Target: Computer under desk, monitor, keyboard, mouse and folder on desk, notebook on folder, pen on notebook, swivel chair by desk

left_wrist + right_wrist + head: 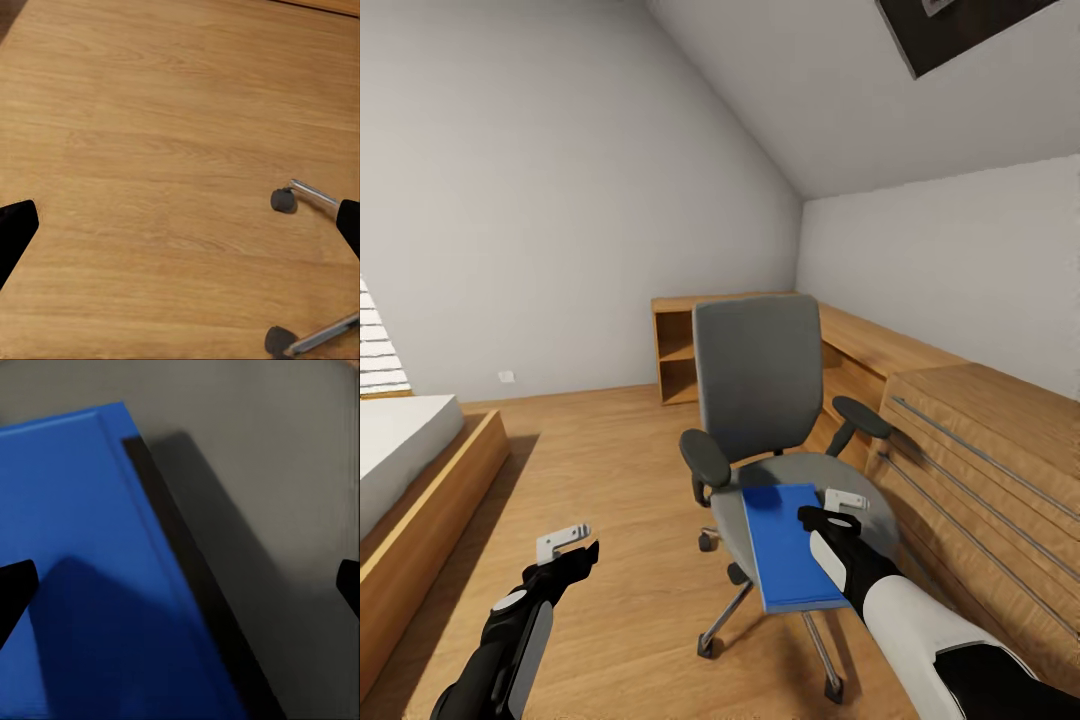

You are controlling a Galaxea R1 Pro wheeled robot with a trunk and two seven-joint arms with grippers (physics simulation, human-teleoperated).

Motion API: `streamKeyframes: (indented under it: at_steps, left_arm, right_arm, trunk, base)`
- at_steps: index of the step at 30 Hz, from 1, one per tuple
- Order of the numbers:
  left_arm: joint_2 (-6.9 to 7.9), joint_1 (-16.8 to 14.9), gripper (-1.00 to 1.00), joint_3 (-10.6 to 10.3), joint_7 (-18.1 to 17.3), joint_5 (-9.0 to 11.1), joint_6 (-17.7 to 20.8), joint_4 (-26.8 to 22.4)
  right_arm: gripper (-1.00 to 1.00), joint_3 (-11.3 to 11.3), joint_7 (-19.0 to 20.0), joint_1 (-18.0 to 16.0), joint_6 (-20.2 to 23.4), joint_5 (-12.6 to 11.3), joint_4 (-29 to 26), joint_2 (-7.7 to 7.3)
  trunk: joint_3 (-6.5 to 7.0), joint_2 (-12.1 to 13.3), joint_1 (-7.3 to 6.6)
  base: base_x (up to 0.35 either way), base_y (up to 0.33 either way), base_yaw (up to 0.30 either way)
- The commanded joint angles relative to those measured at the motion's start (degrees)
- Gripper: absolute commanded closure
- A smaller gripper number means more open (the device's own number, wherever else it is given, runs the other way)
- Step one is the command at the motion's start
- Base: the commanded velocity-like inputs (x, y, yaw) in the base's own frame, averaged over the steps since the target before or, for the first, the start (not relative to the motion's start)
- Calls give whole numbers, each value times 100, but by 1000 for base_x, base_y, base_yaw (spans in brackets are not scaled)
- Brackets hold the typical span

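1. The folder [792, 545], a flat bright blue rectangle with a pale edge, lies on the grey padded seat of the swivel chair [758, 380], its near end jutting past the seat's front edge.
2. We see the chair, with its grey back, black armrests and chrome star base on black casters, standing on the light wooden floor [620, 470] in the middle of the room, facing us.
3. Our right hand [842, 503] hovers over the seat just at the folder's right edge; in the right wrist view its two black fingertips [15, 589] stand wide apart, one over the blue folder [82, 547] and the other over the grey seat, gripping nothing.
4. Our left hand [565, 545] hangs over bare floor to the left of the chair, well apart from the folder.
5. In the left wrist view its dark fingertips [16, 229] are spread at the frame's two sides, with nothing between them but floor boards, and two chrome chair legs with black casters [283, 199] lie near one side.
6. A light wooden drawer cabinet [980, 470] with long metal handles stands close to the chair's right side.
7. A low wooden shelf unit [680, 350] runs along the far wall behind the chair.
8. A bed with a white mattress on a wooden frame [415, 480] sits at the left.
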Motion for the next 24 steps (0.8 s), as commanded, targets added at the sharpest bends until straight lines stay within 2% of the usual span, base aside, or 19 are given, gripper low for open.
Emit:
streamKeyframes:
  at_steps: [1, 13, 24]
  left_arm:
    - [-3, -3, -100, 5, 26, 55, 31, -10]
    - [-3, -3, -100, 5, 17, 63, 31, -12]
    - [-3, -3, -100, 5, 38, 62, 31, -18]
  right_arm:
    - [-100, 44, -43, 1, 46, -72, 198, -5]
    - [-100, 49, -47, 1, 37, -72, 198, -5]
    - [-100, 49, -48, 1, 23, -72, 190, -5]
  trunk:
    - [-7, -2, -3]
    - [-7, -2, -3]
    - [190, 439, -244]
  base:
    - [-173, 0, 0]
    - [-30, 0, 0]
    - [0, 0, 0]
